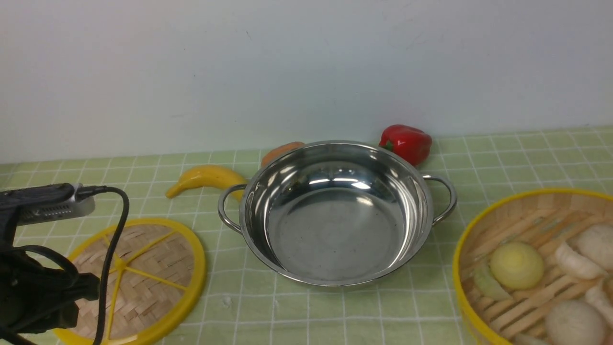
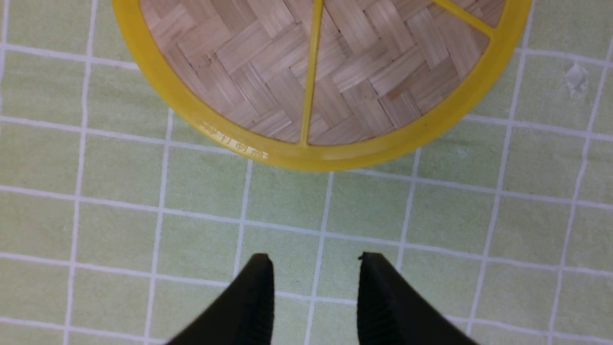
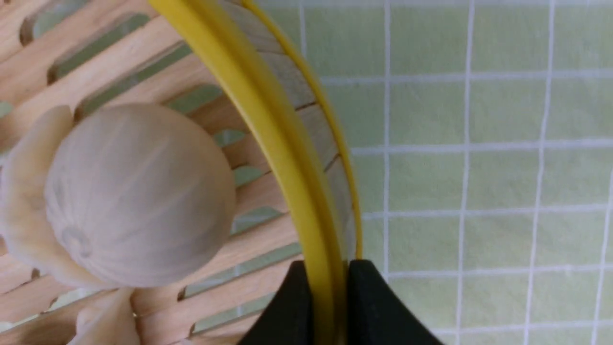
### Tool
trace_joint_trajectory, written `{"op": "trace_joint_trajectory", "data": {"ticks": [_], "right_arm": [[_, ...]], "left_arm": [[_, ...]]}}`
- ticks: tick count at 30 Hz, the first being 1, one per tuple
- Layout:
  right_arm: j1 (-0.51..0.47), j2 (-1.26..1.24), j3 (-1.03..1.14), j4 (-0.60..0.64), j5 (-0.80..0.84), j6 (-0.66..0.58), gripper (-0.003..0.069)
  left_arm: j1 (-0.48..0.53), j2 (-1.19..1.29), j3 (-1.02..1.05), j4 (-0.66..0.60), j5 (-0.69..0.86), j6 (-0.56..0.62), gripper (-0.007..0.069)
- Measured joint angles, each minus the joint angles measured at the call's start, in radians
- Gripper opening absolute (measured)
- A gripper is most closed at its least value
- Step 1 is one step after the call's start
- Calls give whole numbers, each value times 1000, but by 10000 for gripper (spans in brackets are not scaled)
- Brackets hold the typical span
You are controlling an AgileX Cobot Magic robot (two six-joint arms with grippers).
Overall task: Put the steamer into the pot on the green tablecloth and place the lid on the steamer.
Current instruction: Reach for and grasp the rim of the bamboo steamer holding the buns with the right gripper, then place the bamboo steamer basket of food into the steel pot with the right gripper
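The steamer [image 1: 536, 203] is seen at the near right of the green tablecloth [image 1: 503, 158], close beside the pot [image 1: 335, 225], which stands empty in the middle. The lid [image 1: 143, 278] is laid flat at the near left.

In the right wrist view the right jaws are shown closed narrowly on the steamer's yellow rim, one inside the wall and one outside. The left jaws are held part open over bare cloth just beside the lid's rim, with nothing between them.

The steamer is judged light and stiff, but its bamboo wall looks thin and the rim smooth, so some slip in a one-sided pinch is to be expected. It is loaded with loose pieces, among them a pale bun [image 3: 139, 191] and a yellowish round piece [image 1: 516, 265], which could roll if the basket is tipped. It is best carried level and slowly. The rim and wall are the only hold offered, since no handle is seen.

Much is cut off. The steamer's right and near parts are lost at the edge of the front view, and the right arm is not shown there at all. It cannot be told whether the steamer's floor rests on the cloth or is raised. The lid's near left part is covered by the left arm [image 1: 33, 287]. An orange thing [image 1: 280, 151] behind the pot is mostly hidden and cannot be named.
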Motion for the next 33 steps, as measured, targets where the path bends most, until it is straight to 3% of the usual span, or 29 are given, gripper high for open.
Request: {"op": "trace_joint_trajectory", "data": {"ticks": [4, 9, 12, 22, 33], "right_arm": [[0, 0, -105, 62, 4, -33, 95], [8, 51, -273, 224, 7, -60, 99], [63, 138, -374, 277, 7, -62, 99], [323, 560, -739, 287, 3, -4, 99], [389, 853, -983, 250, 2, 22, 99]], "left_arm": [[0, 0, 0, 0, 0, 0, 242], [0, 1, 0, 0, -2, 0, 242], [0, 1, 0, 0, -8, 0, 242], [0, 1, 0, 0, -26, 0, 242], [0, 1, 0, -1, -52, 11, 242]]}}
